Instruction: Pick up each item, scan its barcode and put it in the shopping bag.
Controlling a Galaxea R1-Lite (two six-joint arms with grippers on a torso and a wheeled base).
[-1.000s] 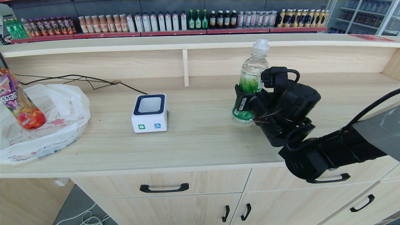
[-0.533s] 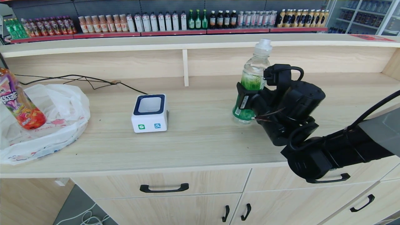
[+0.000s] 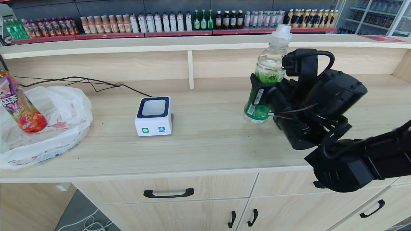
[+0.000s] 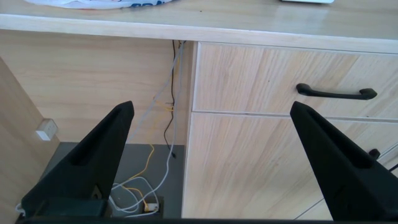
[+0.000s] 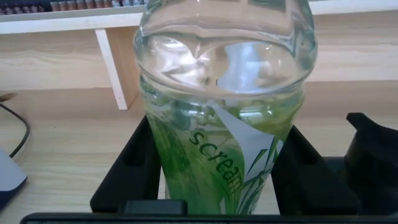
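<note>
Head view: the clear plastic bottle with a green label and white cap (image 3: 271,64) is shown clamped at mid-body by the black right gripper (image 3: 264,94). It is held upright with a slight tilt over the right part of the pale wooden counter (image 3: 205,144) (whether its base clears the surface cannot be told). The white cube scanner with a blue-rimmed window (image 3: 154,116) is seen well to its left, and the white plastic shopping bag (image 3: 61,109) at the far left. Left wrist view: the left gripper (image 4: 211,106) is spread wide, nothing in it, before the cabinet drawers (image 4: 280,68).
</note>
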